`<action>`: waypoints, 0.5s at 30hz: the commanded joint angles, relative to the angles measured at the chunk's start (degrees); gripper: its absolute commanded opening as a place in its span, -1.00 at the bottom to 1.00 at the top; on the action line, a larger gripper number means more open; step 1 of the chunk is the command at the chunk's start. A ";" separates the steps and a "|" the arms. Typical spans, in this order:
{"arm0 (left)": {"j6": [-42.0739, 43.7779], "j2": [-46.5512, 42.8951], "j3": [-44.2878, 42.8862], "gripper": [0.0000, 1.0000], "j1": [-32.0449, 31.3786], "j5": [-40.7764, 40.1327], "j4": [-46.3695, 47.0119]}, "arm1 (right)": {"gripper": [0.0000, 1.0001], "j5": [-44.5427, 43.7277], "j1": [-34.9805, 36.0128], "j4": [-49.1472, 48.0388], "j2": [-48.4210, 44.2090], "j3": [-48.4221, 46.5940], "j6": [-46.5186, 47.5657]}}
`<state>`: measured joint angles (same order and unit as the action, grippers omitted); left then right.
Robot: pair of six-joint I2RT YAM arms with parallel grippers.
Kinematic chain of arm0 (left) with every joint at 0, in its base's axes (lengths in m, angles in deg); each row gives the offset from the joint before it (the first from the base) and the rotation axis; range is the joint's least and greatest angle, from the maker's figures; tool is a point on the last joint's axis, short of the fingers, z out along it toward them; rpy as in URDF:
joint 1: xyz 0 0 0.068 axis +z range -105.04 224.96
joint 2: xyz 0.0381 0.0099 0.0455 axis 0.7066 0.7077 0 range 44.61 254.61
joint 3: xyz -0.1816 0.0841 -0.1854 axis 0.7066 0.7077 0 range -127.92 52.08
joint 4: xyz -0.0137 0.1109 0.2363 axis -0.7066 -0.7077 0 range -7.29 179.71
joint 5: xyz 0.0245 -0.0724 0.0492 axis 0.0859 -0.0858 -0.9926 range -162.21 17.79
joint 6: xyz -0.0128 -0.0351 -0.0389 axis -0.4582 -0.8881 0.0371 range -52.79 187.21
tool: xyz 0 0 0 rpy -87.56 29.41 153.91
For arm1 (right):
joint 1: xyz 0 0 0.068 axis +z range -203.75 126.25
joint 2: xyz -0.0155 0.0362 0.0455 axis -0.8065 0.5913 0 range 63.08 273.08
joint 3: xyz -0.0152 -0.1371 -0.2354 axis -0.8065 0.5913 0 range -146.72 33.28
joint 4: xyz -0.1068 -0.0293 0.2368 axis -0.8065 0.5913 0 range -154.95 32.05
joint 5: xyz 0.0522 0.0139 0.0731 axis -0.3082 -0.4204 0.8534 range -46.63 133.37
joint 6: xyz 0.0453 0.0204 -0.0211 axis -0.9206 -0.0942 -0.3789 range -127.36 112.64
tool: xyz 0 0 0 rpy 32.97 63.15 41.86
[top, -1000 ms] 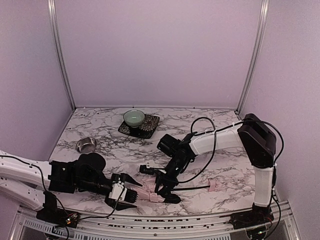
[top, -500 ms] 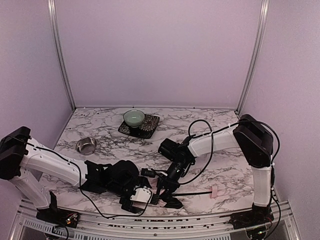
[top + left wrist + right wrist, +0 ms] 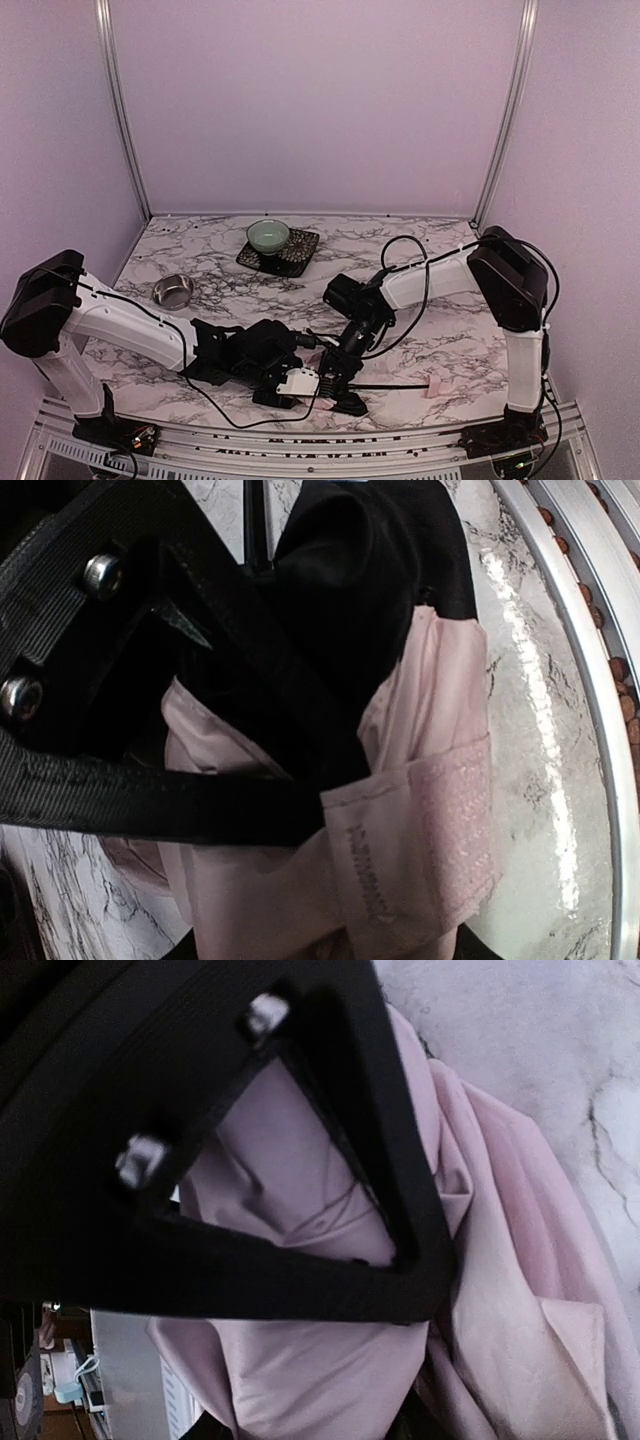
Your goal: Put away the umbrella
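Observation:
The umbrella lies near the table's front edge. In the top view its thin black shaft [image 3: 390, 386] runs right to the small pink handle [image 3: 435, 386], while both grippers cover most of the canopy. My left gripper [image 3: 312, 385] and right gripper [image 3: 335, 388] meet over the bunched fabric. In the left wrist view, pale pink fabric [image 3: 400, 780] with a velcro strap [image 3: 455, 830] and black lining [image 3: 350, 590] fills the space between my jaws. In the right wrist view, pink fabric [image 3: 330, 1360] fills the jaws, and the right gripper's own black finger crosses in front.
A green bowl [image 3: 268, 236] sits on a dark coaster [image 3: 297, 256] at the back centre. A small steel bowl [image 3: 172, 291] stands at the left. The aluminium rail [image 3: 600, 680] of the table's front edge runs close beside the umbrella.
My left arm has swung right and its gripper has closed in against the right gripper, covering the pink canopy. The handle has shifted slightly right and nearer the front edge.

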<state>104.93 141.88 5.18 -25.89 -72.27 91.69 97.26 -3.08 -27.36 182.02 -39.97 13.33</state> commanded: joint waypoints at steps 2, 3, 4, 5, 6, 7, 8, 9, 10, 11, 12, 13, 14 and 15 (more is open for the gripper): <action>1.10 6.34 -1.47 -0.94 -0.52 1.26 -12.12 | -0.14 -8.45 -5.22 -2.38 -2.94 1.49 -4.84; 0.88 6.42 -1.60 -1.00 -0.47 1.26 -12.31 | -0.09 -8.48 -5.43 -2.42 -4.37 1.62 -4.85; 0.47 6.39 -1.62 -1.00 -0.44 1.11 -12.40 | 0.00 -8.90 -5.75 -2.32 -5.80 1.85 -4.92; 0.29 6.35 -1.62 -1.00 -0.39 1.10 -12.36 | 0.04 -9.58 -6.03 -2.12 -7.36 2.06 -5.06; 0.07 6.27 -1.59 -1.00 -0.30 0.84 -12.28 | 0.06 -10.34 -6.41 -1.94 -8.98 2.37 -5.18; -0.30 6.20 -1.54 -1.00 -0.22 0.27 -11.97 | 0.09 -11.05 -6.82 -1.71 -10.44 2.67 -5.29; -0.82 6.18 -1.61 -1.00 -0.11 -0.66 -11.51 | 0.14 -11.75 -7.27 -1.58 -12.14 3.04 -5.48; -1.37 6.17 -1.81 -1.00 0.27 -1.79 -11.09 | 0.17 -12.70 -7.79 -1.63 -13.73 3.59 -5.96; -2.04 6.14 -2.00 -1.00 0.49 -2.77 -10.66 | 0.19 -13.82 -8.28 -1.70 -15.51 4.09 -6.17; -2.92 5.95 -2.32 -1.00 1.17 -3.46 -10.23 | 0.20 -15.01 -8.91 -1.73 -17.15 4.55 -6.54; -4.15 5.58 -2.70 -1.00 1.88 -3.90 -9.54 | 0.20 -16.83 -9.34 -1.65 -18.55 4.95 -6.67; -5.81 5.11 -3.13 -1.00 2.74 -4.13 -8.94 | 0.21 -18.49 -9.70 -1.60 -20.03 5.24 -6.97; -7.22 4.51 -3.82 -1.00 3.53 -4.24 -8.34 | 0.21 -20.36 -10.00 -1.74 -21.50 5.58 -7.35; -8.75 3.91 -4.39 -1.00 4.45 -4.55 -7.70 | 0.21 -22.44 -10.20 -2.40 -23.05 5.86 -7.94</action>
<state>101.93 145.07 1.07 -24.63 -75.20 90.18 84.04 -11.89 -27.97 164.11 -35.08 7.58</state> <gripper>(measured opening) 0.494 0.602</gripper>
